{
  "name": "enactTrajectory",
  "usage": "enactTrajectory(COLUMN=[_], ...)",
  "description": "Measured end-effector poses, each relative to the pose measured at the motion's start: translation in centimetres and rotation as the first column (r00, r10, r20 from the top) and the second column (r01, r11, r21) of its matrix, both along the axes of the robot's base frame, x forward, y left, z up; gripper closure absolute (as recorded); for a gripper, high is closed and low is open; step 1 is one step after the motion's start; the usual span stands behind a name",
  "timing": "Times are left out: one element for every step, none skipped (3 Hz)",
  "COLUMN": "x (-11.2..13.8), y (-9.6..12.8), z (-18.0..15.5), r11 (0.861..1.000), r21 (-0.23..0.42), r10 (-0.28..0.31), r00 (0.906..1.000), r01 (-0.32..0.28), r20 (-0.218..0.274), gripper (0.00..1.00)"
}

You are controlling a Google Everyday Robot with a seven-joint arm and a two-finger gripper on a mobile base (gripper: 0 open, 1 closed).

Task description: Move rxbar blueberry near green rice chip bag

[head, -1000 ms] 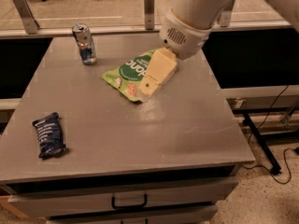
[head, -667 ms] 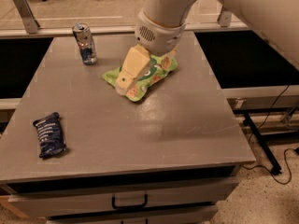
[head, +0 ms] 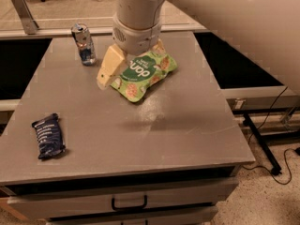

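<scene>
The rxbar blueberry [head: 48, 136], a small dark navy wrapped bar with white lettering, lies near the table's front left edge. The green rice chip bag [head: 143, 75], light green with a dark round logo, lies in the middle back of the table. My gripper [head: 107, 74], with cream-coloured fingers, hangs from the white arm above the table, over the left part of the green bag and far from the bar. It holds nothing that I can see.
A silver-and-blue drink can [head: 84, 44] stands upright at the back left, close to the gripper. The grey table [head: 164, 125] has a drawer with a black handle [head: 129, 203] below its front. Cables lie on the floor at right.
The arm and gripper have swung left across the green bag, from its right side to its left side. The bar, bag and can have not moved.
</scene>
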State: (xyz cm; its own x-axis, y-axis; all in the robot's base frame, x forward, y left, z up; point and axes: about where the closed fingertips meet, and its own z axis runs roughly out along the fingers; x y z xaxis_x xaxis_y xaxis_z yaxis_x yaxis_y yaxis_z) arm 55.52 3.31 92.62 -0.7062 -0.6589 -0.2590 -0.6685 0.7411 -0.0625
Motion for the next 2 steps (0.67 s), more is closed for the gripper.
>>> enactTrajectory(x=[-0.1, -0.3], y=[0.8, 2.6], z=[0.2, 0.3], r11=[0.999, 1.0], r21=[0.03, 0.008], r10=[0.03, -0.003], r00=[0.9988, 0.9931], r01=[-0.029, 0.004], r20=[-0.039, -0.117], gripper=[0.0, 0.0])
